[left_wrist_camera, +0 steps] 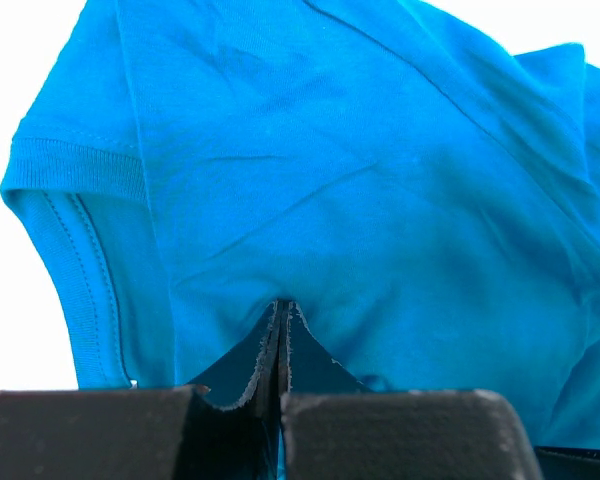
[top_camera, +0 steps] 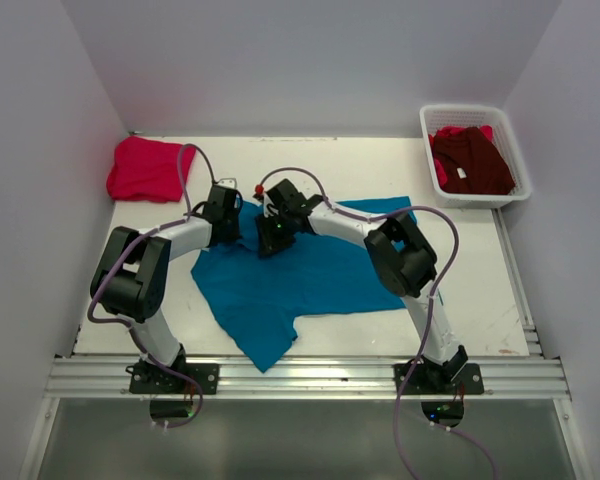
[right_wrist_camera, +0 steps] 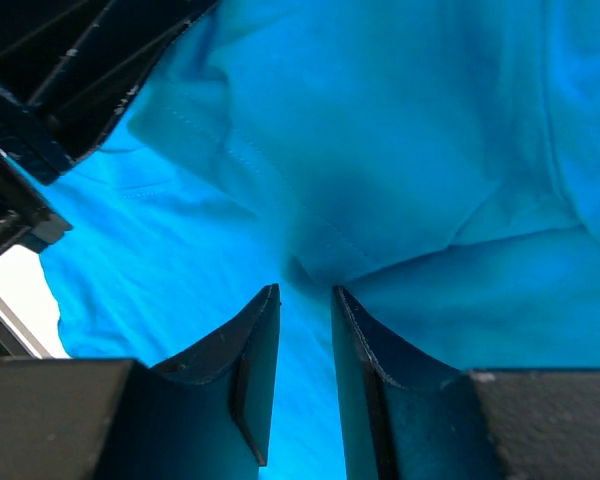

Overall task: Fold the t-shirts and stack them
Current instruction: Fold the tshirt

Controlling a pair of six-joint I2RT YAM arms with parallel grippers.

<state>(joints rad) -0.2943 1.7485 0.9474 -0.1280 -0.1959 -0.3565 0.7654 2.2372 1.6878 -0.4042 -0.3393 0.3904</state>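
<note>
Teal shirt point(top_camera: 320, 280) flat on surface point(top_camera: 465, 300); left gripper point(left_wrist_camera: 281, 315) pinches its cloth, right gripper point(right_wrist_camera: 305, 300) slightly spread over crease, prob. to lift & fold.

You have the teal shirt point(top_camera: 310, 275) spread, rumpled, in the middle; the red shirt point(top_camera: 145, 168) folded far left; the maroon shirt point(top_camera: 472, 160) in the basket point(top_camera: 461, 108).

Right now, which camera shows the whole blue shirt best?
The top external view: the teal-blue t-shirt lies spread on the table, nearly its whole outline showing. The left wrist view shows one sleeve and cloth pinched in the left gripper. The right wrist view shows only wrinkled cloth close up.
</note>
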